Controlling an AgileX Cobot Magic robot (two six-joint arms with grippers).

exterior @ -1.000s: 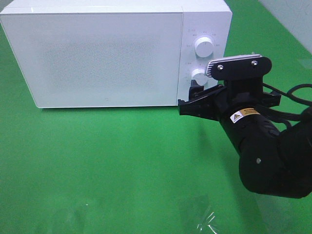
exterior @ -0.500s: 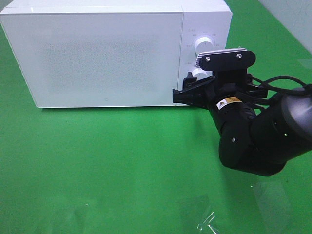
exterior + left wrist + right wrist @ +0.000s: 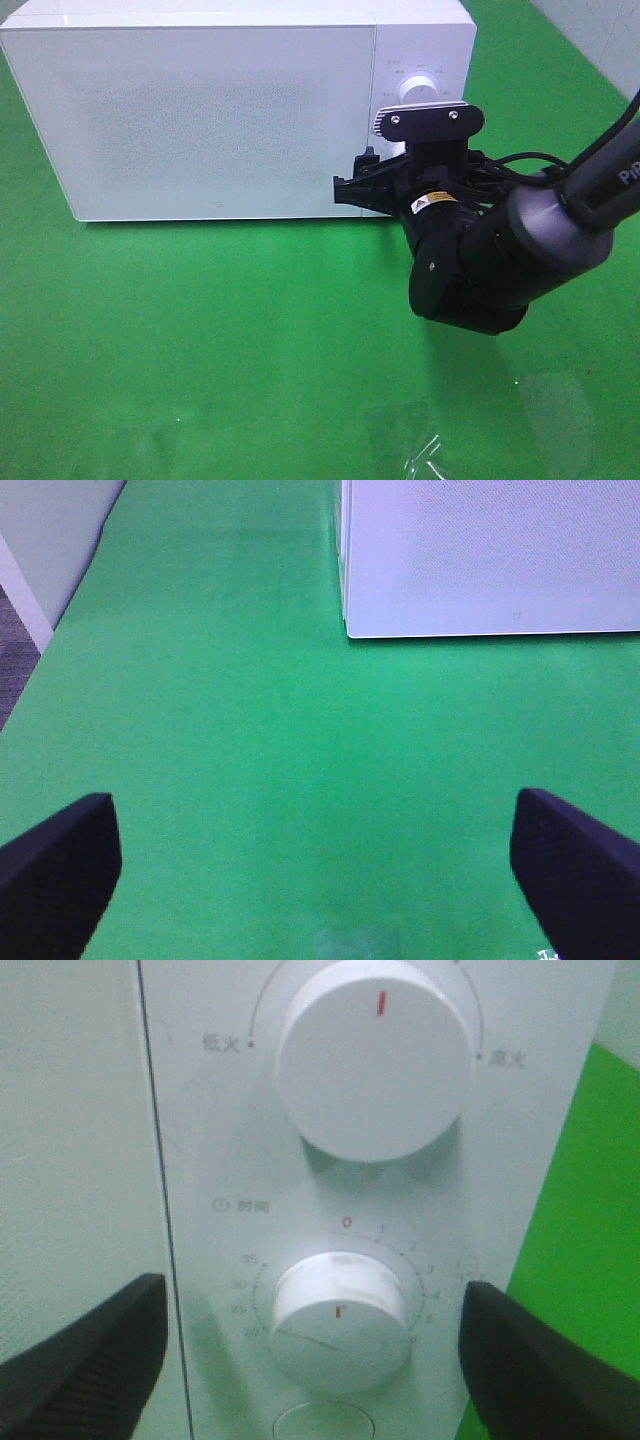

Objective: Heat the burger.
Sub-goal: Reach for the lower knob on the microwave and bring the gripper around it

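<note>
**A:** High view first. Where's the burger?

**B:** It's not in sight. The microwave has its door shut, so I'd judge the burger is inside, but the frosted front hides it. Loading looks done, and setting the time is what's left.

**A:** And the arm?

**B:** The right gripper is up at the control panel, by the lower knob. From here I can't read how wide it is.

**A:** Left wrist view?

**B:** The left gripper is spread wide and empty over bare mat, well short of the microwave.

**A:** Right wrist?

**B:** The jaws are spread, one either side of the timer knob, and I can't see them touching it. They hold nothing. The power knob sits above it on the panel. I can't tell whether the timer is off zero, so closing on that knob and turning it seems to be the next step.
</note>
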